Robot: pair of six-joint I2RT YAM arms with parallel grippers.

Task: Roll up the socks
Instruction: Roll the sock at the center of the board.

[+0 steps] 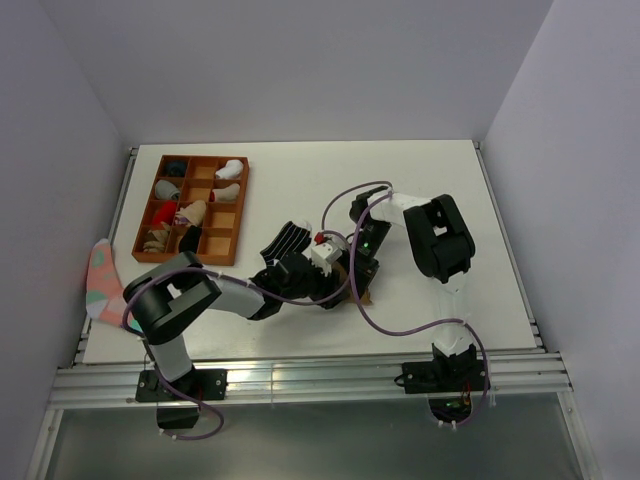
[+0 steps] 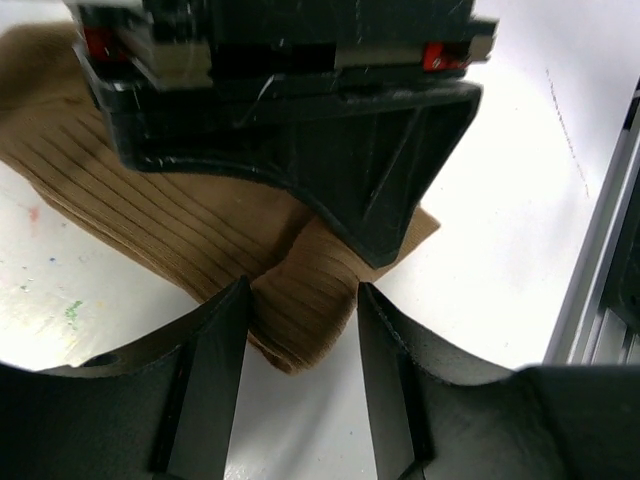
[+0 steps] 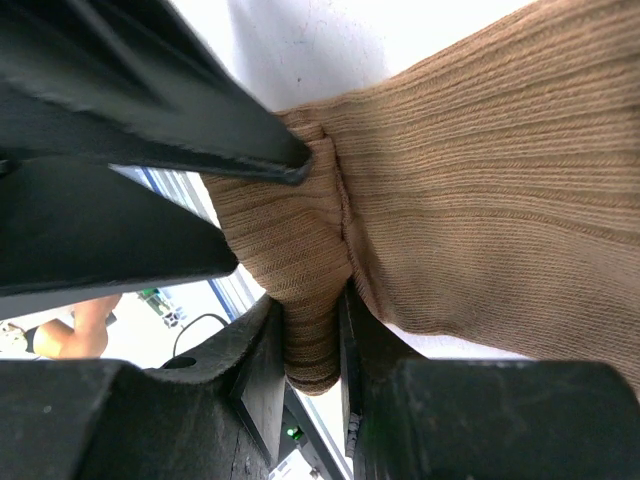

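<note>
**Top external: both claws meet on the tan sock at mid-table**

A white table (image 1: 300,170) fills the floor of a booth closed in by plain pale-grey walls (image 1: 300,60), with a metal rail (image 1: 300,382) along the near edge. At the far left, one pink sock (image 1: 100,280) with teal patches hangs over the table's edge. Just right of it lies one brown tray (image 1: 240,210) of twelve compartments, three across and four deep. Several compartments hold small sock bundles, which are too small to count surely.

There are two arms. The left arm (image 1: 200,295) reaches rightward across the table, and the right arm (image 1: 440,240) bends back toward it. Two small socks lie between them. The black striped sock (image 1: 286,240) rests flat just beyond the left arm's wrist. The tan sock (image 2: 120,170) lies mostly hidden under the meeting claws, right of the striped one.

In the left wrist view, the left claw (image 2: 303,300) stands about half spread, and a thick fold of the tan sock fills the gap from finger to finger. In the right wrist view, the right claw (image 3: 312,335) is squeezed nearly together, pinching a narrow ribbed fold of the same sock.
</note>
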